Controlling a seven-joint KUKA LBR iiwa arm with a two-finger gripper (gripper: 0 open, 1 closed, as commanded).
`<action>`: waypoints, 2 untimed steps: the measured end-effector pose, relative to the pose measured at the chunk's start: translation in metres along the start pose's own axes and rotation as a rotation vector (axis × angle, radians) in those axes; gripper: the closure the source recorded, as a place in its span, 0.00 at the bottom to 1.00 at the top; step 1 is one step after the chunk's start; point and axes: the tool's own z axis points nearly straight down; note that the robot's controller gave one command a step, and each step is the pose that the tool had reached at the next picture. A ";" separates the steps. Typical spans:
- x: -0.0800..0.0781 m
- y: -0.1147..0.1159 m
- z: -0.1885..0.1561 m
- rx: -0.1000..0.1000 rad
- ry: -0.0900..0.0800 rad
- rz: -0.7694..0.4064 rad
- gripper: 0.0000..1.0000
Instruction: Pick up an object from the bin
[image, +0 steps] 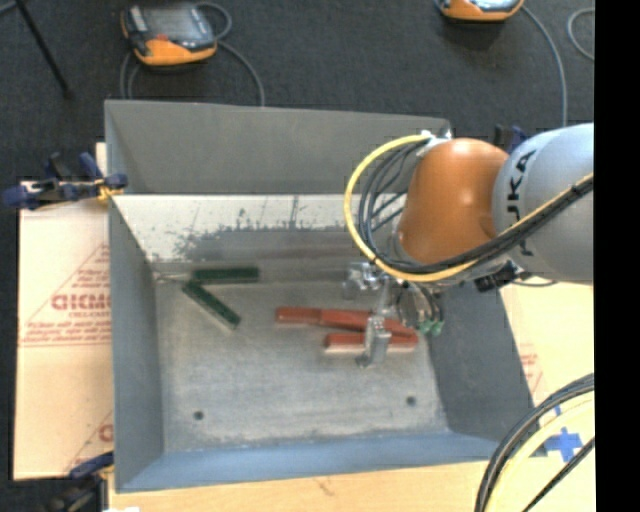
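Hand above red bars, near right wall

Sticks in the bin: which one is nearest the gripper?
The lower red stick, under the gripper; the other two red sticks lie behind it, the green sticks far left.

The arm is pale grey and rounded, with dark lettering, apparently "KU", toward its 10 o'clock edge. A glossy orange dome caps the wrist, ringed by looped yellow and black cables. At the dome's 7 o'clock sits a small grey metal gripper.
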 end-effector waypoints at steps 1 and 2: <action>-0.016 -0.005 0.068 -0.001 0.003 0.017 0.00; -0.005 -0.017 0.090 -0.001 -0.003 0.087 1.00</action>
